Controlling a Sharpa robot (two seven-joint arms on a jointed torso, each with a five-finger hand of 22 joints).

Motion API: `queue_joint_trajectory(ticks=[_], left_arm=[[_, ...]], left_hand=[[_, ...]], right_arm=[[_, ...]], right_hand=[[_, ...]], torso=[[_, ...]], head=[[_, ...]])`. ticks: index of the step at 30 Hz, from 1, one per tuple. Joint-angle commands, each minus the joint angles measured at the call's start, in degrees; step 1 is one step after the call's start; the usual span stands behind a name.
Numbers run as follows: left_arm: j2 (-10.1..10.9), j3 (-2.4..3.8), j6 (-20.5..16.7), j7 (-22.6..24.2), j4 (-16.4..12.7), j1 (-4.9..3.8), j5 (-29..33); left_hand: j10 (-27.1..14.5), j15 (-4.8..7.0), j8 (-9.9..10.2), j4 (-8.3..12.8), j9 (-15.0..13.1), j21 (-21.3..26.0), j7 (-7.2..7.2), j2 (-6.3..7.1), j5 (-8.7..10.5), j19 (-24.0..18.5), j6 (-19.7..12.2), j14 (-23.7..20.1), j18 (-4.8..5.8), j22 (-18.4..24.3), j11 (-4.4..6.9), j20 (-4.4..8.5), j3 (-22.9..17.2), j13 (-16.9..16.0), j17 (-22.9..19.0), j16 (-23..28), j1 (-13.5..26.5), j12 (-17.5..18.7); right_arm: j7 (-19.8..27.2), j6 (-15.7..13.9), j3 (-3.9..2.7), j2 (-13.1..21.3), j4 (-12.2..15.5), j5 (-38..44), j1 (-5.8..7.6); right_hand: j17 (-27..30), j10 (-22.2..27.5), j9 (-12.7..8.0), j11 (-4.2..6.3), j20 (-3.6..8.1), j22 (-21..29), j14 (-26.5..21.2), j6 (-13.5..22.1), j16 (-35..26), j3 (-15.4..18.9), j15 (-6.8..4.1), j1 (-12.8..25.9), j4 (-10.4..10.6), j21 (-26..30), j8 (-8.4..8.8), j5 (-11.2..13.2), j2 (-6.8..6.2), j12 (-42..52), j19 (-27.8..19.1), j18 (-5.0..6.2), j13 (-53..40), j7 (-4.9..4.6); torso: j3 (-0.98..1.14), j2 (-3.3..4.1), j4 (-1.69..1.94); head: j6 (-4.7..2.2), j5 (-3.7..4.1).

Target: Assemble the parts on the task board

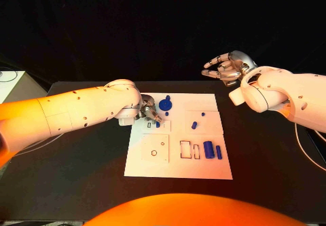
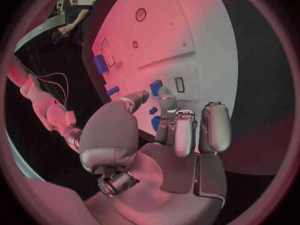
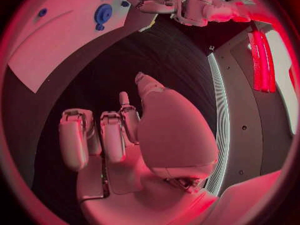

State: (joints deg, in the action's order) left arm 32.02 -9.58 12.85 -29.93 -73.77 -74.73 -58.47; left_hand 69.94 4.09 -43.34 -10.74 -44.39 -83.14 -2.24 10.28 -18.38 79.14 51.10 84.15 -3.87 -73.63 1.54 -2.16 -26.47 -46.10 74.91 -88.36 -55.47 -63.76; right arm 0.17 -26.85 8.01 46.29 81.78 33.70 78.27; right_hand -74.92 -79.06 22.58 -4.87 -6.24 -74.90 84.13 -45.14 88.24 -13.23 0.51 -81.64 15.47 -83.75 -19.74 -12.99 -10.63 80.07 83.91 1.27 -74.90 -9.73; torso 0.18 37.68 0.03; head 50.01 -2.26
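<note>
Task board [image 1: 178, 162] lies mid-table, long side running away from the robot, with bare black table [image 1: 81, 169] on all sides. Blue parts on it: a round disc part [image 1: 167, 104] near the far edge, a small peg [image 1: 194, 125] right of centre, and two cylinders lying on their sides in the near right area beside outlined slots. The near left of the board carries only outlines and holes.

Left hand [image 1: 150, 113] sits over the far left of the board, its fingertips just beside a small blue part [image 1: 158, 124]. Whether it grips or even touches that part cannot be told; in the left wrist view the fingers [image 2: 181, 130] curl down close to the blue pieces [image 2: 155, 87].

Right hand [image 1: 226, 67] hangs beyond the board's far right corner, above the table, fingers curled loosely apart, holding nothing.
</note>
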Motion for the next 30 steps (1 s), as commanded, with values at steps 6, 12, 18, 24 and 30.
queue_joint_trajectory(ticks=[6,12,18,24,30], left_arm=[[0.70,1.23,-0.29,0.45,-0.90,-0.05,-0.82],[1.22,3.13,-0.06,0.50,-1.98,-0.06,1.26],[2.18,5.12,-0.08,0.58,-2.01,-0.43,1.94],[3.01,6.13,2.19,1.16,0.69,-2.24,1.09],[2.71,7.02,6.27,1.68,5.01,-3.49,0.42]], left_hand=[[0.43,0.41,0.08,-3.62,-0.63,0.30,-0.14,0.32,5.69,0.36,0.38,5.22,0.34,-0.11,-0.11,0.14,3.21,-0.30,13.23,-0.35,-1.65,-0.59],[0.35,0.40,0.09,-5.43,-0.83,0.35,-0.15,0.45,7.37,0.33,0.34,5.21,0.33,-0.09,-0.13,0.12,4.69,-0.26,13.20,-0.32,-2.21,-0.59],[-3.16,-0.21,1.09,-5.67,-0.87,2.02,-1.03,-0.27,7.04,-1.95,-1.81,4.22,-0.34,3.10,-0.89,-0.28,5.79,3.94,10.64,1.59,-4.64,2.28],[-5.80,-1.17,3.10,-5.75,-0.14,3.26,-2.34,-1.27,6.47,-3.53,-4.49,3.49,-0.79,5.21,-2.02,-1.07,5.76,6.08,8.99,2.83,-6.99,3.48],[-8.33,-2.64,7.50,-5.79,2.80,4.32,-4.35,-1.93,6.57,-4.64,-8.49,2.95,-1.12,6.82,-3.80,-2.25,6.39,8.87,7.90,3.62,-7.60,4.98]], right_arm=[[0.16,1.53,0.01,0.08,-0.16,0.44,-0.04],[0.20,1.59,0.01,0.03,-0.30,0.47,-0.06],[0.21,1.56,0.02,0.00,-0.44,0.48,-0.08],[0.17,1.43,0.03,0.17,-0.53,0.48,-0.09],[0.17,1.35,0.04,0.29,-0.61,0.48,-0.09]], right_hand=[[-10.81,0.90,-0.13,-0.10,-0.13,-10.08,4.65,0.87,-0.50,-0.23,0.03,0.46,-0.03,1.22,0.06,0.65,-0.45,-0.81,2.52,0.65,-3.38,-0.09],[-10.72,0.96,-0.13,-0.12,-0.13,-10.02,4.62,0.93,-0.55,-0.22,0.05,0.51,-0.02,1.32,0.07,0.74,-0.45,-0.87,2.47,0.67,-3.32,-0.11],[-10.70,0.98,-0.14,-0.13,-0.14,-9.97,4.61,0.96,-0.56,-0.22,0.05,0.57,0.00,1.40,0.07,0.81,-0.45,-0.89,2.44,0.69,-3.31,-0.12],[-10.69,0.95,-0.13,-0.13,-0.15,-9.98,4.61,0.98,-0.57,-0.23,0.06,0.60,0.01,1.39,0.05,0.85,-0.43,-0.86,2.44,0.69,-3.34,-0.12],[-10.69,0.95,-0.13,-0.13,-0.15,-9.98,4.61,0.98,-0.57,-0.23,0.06,0.60,0.01,1.39,0.05,0.85,-0.43,-0.86,2.44,0.69,-3.34,-0.12]], torso=[[0.00,0.01,0.12],[0.00,0.00,0.10],[0.03,0.01,0.08],[0.10,0.04,0.03],[0.08,0.10,-0.01]], head=[[-0.01,0.08],[-0.05,0.02],[-0.57,0.08],[-0.72,0.17],[-1.55,0.03]])
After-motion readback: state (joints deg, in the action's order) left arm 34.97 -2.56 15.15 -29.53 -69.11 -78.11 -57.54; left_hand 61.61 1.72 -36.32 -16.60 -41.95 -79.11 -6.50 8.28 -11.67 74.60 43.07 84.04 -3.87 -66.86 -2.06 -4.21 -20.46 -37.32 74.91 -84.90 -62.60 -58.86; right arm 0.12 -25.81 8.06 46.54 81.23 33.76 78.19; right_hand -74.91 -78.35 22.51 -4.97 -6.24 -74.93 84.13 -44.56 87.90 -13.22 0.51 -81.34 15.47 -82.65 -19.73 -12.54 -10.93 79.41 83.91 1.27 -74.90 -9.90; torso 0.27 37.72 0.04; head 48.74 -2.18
